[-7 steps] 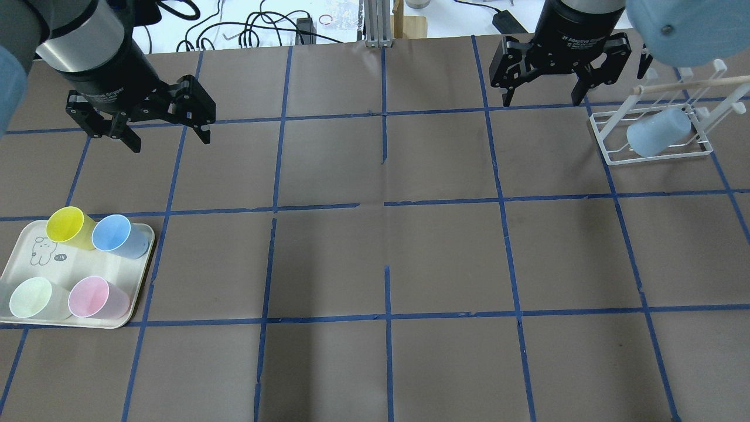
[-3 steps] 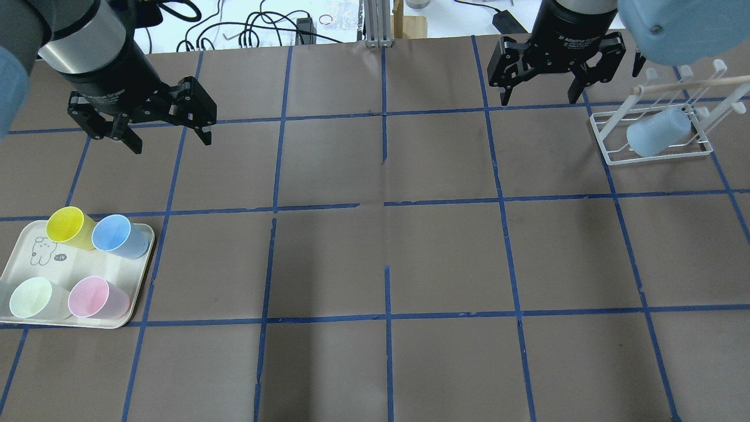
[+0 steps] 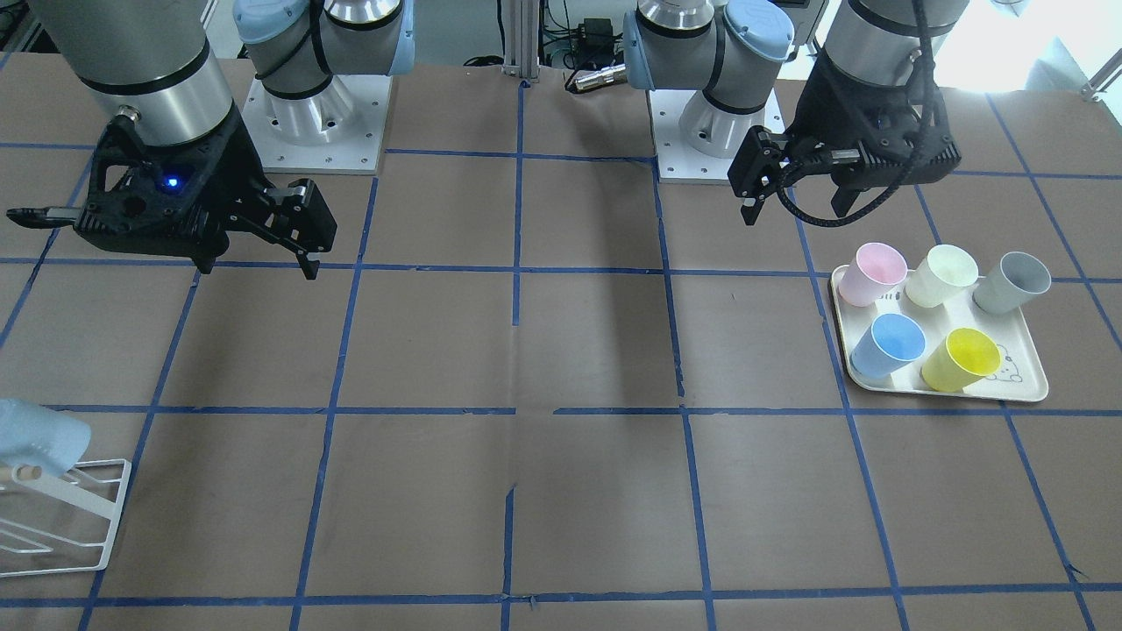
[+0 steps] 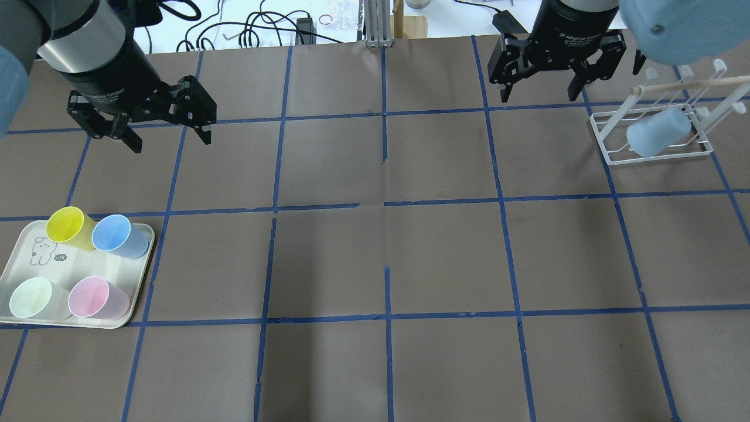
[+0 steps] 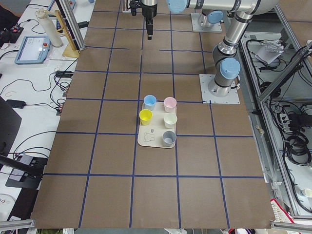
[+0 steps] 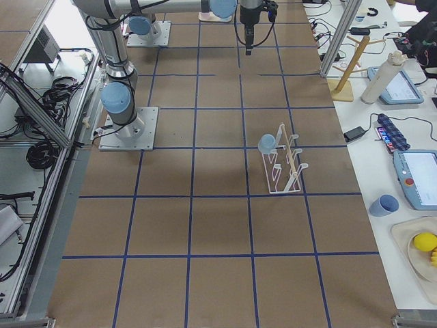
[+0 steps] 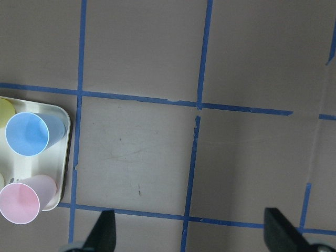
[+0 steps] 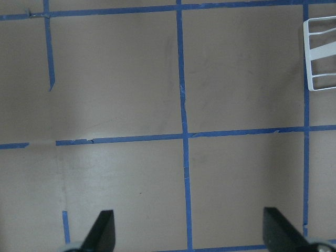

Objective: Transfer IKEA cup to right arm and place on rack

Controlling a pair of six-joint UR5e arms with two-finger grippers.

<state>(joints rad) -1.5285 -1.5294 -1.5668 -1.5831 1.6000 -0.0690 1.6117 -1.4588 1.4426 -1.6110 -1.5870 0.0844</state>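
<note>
The pale icy-blue IKEA cup (image 4: 657, 133) lies tilted on the white wire rack (image 4: 603, 136) at the table's far right. It also shows in the front-facing view (image 3: 35, 438) and the right side view (image 6: 266, 143). My right gripper (image 4: 538, 94) is open and empty, hanging above the table left of the rack, apart from the cup. It shows a blue light in the front-facing view (image 3: 162, 244). My left gripper (image 4: 171, 142) is open and empty above the table's far left part, behind the tray.
A cream tray (image 4: 35, 261) at the left front holds a saturated blue cup (image 4: 117, 235), a yellow cup (image 4: 67, 225), a green cup (image 4: 32, 298), a pink cup (image 4: 94, 298) and a grey cup (image 3: 1012, 282). Blue tape lines grid the brown table.
My right gripper has drifted slightly toward the table's back edge, still open. The cup rests on the rack unchanged. The left gripper has not moved.
</note>
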